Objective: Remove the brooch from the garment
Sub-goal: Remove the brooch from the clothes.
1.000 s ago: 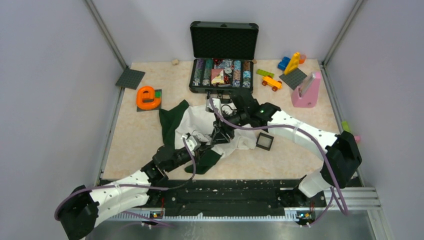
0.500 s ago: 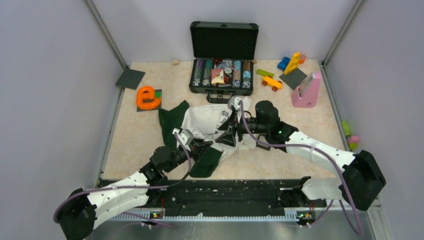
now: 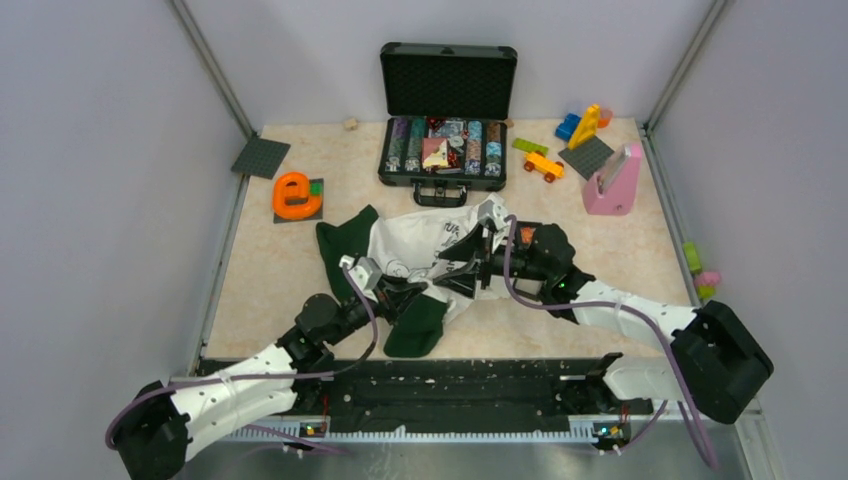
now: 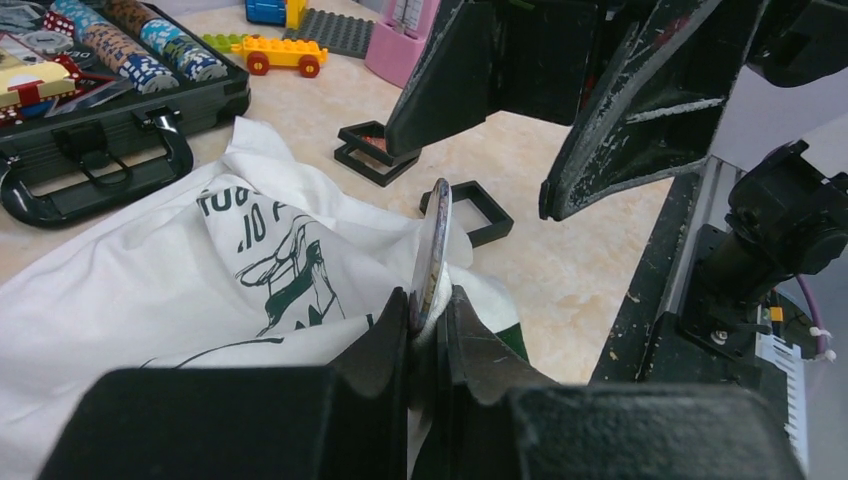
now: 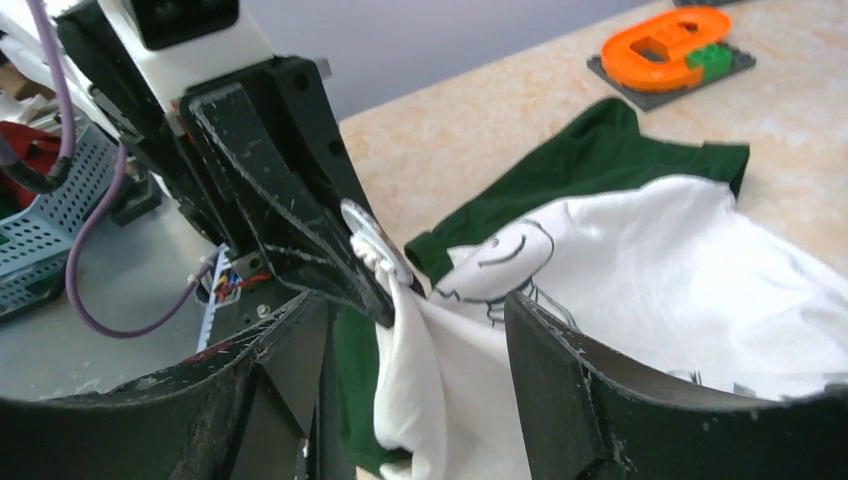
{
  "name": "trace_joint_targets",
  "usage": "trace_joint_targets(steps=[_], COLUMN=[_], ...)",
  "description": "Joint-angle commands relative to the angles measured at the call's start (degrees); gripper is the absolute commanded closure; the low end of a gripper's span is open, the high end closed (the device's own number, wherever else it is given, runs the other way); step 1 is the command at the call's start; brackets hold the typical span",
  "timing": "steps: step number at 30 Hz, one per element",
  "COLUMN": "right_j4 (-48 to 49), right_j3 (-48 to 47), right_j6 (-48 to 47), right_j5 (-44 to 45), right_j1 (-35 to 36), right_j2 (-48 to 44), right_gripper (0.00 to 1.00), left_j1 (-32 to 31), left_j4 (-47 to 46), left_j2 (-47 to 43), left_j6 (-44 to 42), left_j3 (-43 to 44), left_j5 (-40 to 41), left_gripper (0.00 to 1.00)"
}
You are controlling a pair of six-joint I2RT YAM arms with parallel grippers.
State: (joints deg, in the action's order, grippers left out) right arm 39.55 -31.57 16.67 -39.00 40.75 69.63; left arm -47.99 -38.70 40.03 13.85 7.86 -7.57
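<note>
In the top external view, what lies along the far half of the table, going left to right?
Gray baseplate → orange letter e → open black case → yellow toy car → pink stand.

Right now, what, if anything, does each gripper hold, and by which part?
Left gripper pinches the round disc by its lower edge, along with white garment cloth. Right gripper: open, holding nothing.

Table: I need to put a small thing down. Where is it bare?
Bare: left of the garment, nearer than the orange e; and on the right, between the pink stand and the right arm. Crowded: the middle under both arms, and the back right among the blocks.
</note>
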Motion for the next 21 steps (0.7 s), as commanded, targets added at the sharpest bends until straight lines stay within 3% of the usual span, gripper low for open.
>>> trace_joint_targets(steps=[1,6,14,18,21], right_j4=[9.39,14.61,15.00,14.28,10.93], right_j3=[-2.94,-3.18,-5.53,-6.09,-6.93], right_j6=[0.50,1.83,2.98,2.77,2.17], right_j5=[-5.74,-9.13,-11.31,-12.67,-13.10], right_j1=[-0.31,-0.32,-0.30,-0.32,-0.28], right_j2=[1.75,4.28,6.92,7.50,7.71], right_gripper=[0.36,0.43,0.57,0.73,0.97], left_j1=[0.09,0.09,0.04,0.08,0.07], left_j4=[-2.69,-1.73,-0.68,-0.68,0.00], left_j2=[-1.30,-0.43,-0.12,0.34,0.57], left_j6=[0.10,-1.39,-2.86,-3.42,-3.94], left_j3=[3.34,4.36,5.60,5.77,5.97], left_j5=[-3.88,-7.52,-9.76,-9.48,-8.65], left_gripper=[1.00,1.00,1.00,1.00,0.96])
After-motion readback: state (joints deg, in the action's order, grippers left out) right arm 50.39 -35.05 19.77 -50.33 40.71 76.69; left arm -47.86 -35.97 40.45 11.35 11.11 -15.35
